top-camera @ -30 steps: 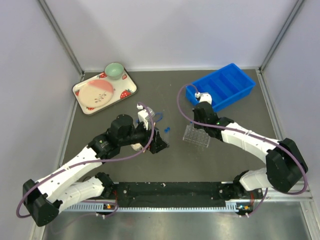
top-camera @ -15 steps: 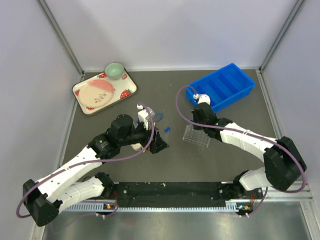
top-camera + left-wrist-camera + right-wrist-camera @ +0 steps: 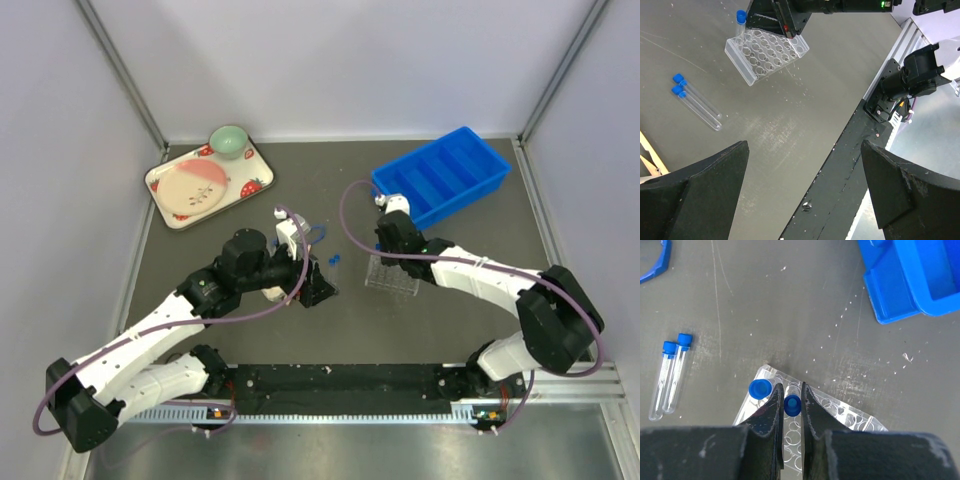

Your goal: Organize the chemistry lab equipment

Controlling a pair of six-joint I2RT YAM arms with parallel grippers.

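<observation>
**Top view.** Over the last second my right arm has swung left, bringing my right gripper (image 3: 384, 250) above the left end of the clear rectangular plastic tube rack (image 3: 393, 279). My left arm has not moved.

**Right wrist view.** The jaws are clamped on a small clear blue-capped tube (image 3: 792, 405), upright over the rack just beside a seated tube (image 3: 760, 388). I judge insertion to be next.

**Left wrist view.** My left gripper (image 3: 801, 192) hangs wide open and empty. Two loose blue-capped tubes (image 3: 696, 98) lie together on the table left of the rack and remain to be racked.
</observation>
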